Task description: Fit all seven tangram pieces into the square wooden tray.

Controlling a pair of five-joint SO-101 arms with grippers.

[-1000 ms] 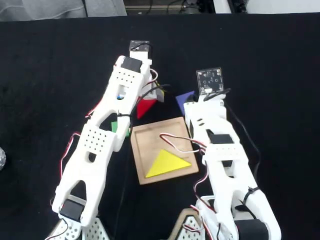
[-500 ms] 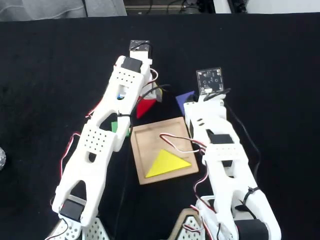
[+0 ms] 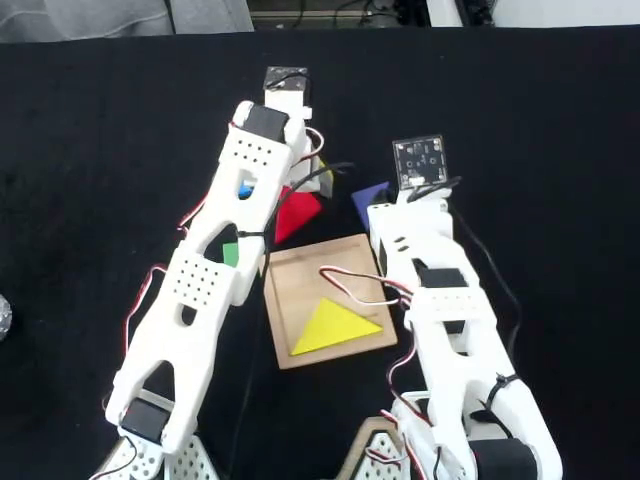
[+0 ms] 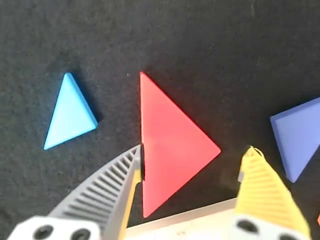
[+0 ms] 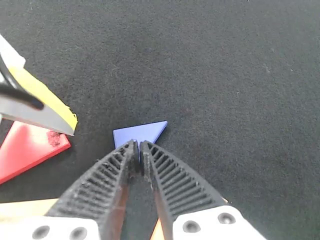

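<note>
Left tool (image 4: 195, 150) open astride the red triangle (image 4: 167, 146) — grey finger (image 4: 117, 177) against its long edge, yellow finger (image 4: 260, 182) by the opposite corner — piece lies 11 o'clock of the wooden tray (image 3: 285, 265).

Black cloth-covered table (image 3: 100, 150)

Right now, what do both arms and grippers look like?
The left arm and right arm are white shells with black servos and red, white and black wires. The left gripper has one grey ribbed finger, one yellow; the right gripper has two black ribbed fingers.
</note>
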